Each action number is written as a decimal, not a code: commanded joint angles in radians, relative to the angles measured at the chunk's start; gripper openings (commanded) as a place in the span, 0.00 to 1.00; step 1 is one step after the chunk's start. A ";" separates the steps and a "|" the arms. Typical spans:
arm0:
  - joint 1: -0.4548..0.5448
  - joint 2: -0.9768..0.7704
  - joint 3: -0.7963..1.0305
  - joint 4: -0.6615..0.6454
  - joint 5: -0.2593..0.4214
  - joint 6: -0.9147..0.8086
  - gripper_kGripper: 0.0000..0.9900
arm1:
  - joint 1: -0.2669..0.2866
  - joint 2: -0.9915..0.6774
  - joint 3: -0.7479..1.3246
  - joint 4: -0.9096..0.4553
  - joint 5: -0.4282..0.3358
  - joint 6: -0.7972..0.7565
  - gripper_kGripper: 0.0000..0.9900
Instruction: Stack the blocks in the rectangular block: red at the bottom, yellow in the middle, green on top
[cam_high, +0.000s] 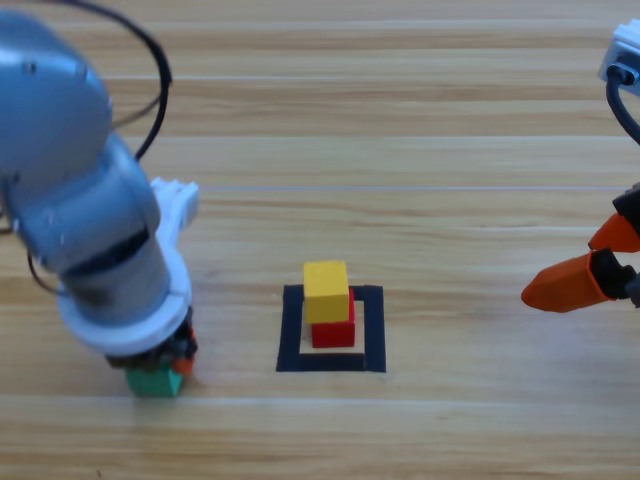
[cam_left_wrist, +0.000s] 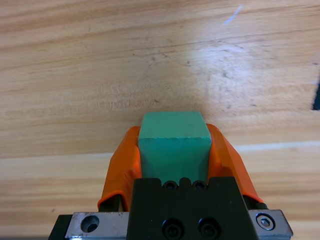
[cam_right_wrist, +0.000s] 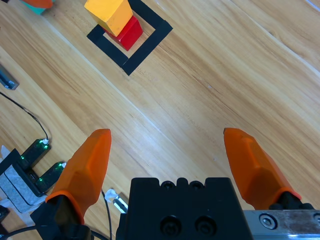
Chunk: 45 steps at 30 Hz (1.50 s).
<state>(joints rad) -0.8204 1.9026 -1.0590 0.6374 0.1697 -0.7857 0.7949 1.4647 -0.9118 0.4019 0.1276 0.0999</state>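
Note:
The yellow cube (cam_high: 326, 291) sits on the red cube (cam_high: 334, 330) inside the black tape square (cam_high: 331, 363), seen again from the right wrist as yellow cube (cam_right_wrist: 108, 14), red cube (cam_right_wrist: 129, 31) and tape square (cam_right_wrist: 145, 47). At the table's front left, my left gripper (cam_high: 160, 368) is shut on the green cube (cam_high: 154, 381); the left wrist view shows the green cube (cam_left_wrist: 173, 142) squeezed between both orange jaws (cam_left_wrist: 173, 150). My right gripper (cam_right_wrist: 169, 152) waits at the right edge (cam_high: 575, 280), open and holding nothing.
The left arm's grey body (cam_high: 70, 190) covers much of the table's left side. A black cable (cam_high: 150, 50) loops behind it. In the right wrist view, small circuit boards with green lights (cam_right_wrist: 35, 165) and wires lie on the table.

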 joint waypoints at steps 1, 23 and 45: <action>0.023 -0.023 -0.303 0.211 -0.012 0.056 0.13 | -0.022 0.006 0.001 0.017 -0.008 0.006 1.00; -0.103 0.311 -0.908 0.553 -0.029 -0.035 0.12 | -0.022 0.005 -0.002 0.025 -0.011 0.007 1.00; -0.141 0.317 -0.923 0.585 0.033 -0.207 0.12 | -0.022 0.006 -0.002 0.028 -0.011 0.007 1.00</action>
<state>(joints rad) -0.9221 2.1790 -1.9953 1.2109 0.1844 -0.9658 0.7950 1.4647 -0.9120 0.4143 0.1274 0.1012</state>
